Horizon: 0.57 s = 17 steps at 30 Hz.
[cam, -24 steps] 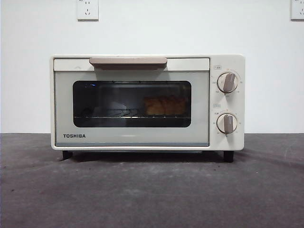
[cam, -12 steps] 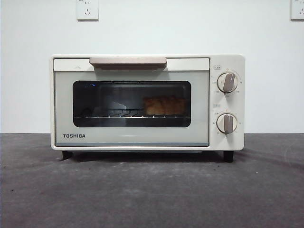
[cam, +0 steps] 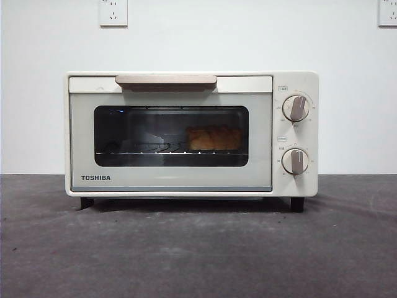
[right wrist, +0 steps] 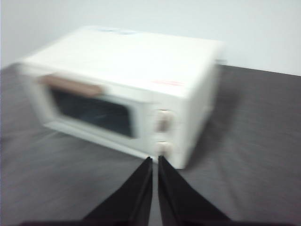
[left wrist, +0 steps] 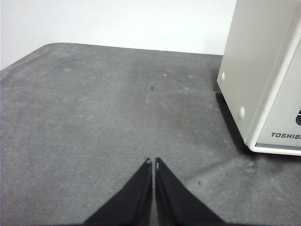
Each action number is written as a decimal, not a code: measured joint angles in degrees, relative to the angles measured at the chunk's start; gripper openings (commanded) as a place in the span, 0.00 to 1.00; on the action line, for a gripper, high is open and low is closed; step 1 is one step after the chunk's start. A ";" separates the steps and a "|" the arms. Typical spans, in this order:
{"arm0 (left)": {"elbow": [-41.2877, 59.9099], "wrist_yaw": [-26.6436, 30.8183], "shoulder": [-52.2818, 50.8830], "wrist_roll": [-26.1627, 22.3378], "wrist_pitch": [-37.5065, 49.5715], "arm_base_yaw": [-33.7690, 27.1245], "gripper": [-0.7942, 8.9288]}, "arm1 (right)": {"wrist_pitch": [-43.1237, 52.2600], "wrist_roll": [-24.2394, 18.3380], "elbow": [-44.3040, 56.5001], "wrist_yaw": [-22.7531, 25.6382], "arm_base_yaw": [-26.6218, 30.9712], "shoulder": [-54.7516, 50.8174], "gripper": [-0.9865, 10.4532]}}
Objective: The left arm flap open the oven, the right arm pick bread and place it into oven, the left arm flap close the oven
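Observation:
The cream-white TOSHIBA oven (cam: 173, 180) stands on the grey table with its door shut. The golden bread (cam: 214, 138) lies on the rack inside, seen through the dark window at its right part. My left gripper (left wrist: 153, 163) is shut and empty, low over the table beside the oven's side wall (left wrist: 254, 70). My right gripper (right wrist: 154, 160) is shut and empty, held above and in front of the oven (right wrist: 127, 89), near its knobs. Neither arm shows in the front view.
The oven's beige handle (cam: 165, 80) runs along the door's top. Two knobs (cam: 295, 108) sit on the right panel. Wall sockets (cam: 113, 12) are on the white wall behind. Grey table (cam: 198, 248) stretches in front of the oven.
The oven and bread stay as they were. The front picture has shifted very slightly to the left.

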<state>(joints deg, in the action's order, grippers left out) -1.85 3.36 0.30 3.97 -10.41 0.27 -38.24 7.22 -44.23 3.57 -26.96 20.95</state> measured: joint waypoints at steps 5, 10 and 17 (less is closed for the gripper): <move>0.00 0.00 0.00 0.00 0.00 0.00 0.10 | 13.40 -1.44 16.13 -1.90 15.23 -6.91 0.10; 0.00 0.00 0.00 -0.02 0.00 0.00 0.10 | 25.29 -1.51 30.67 -2.14 23.87 -12.76 0.10; 0.00 0.00 0.00 0.00 0.00 0.00 0.10 | 32.61 -2.78 42.60 -2.03 28.09 -17.05 0.10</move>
<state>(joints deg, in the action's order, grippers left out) -1.85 3.36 0.30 3.97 -10.41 0.27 -5.63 4.45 -1.63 1.54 1.13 3.90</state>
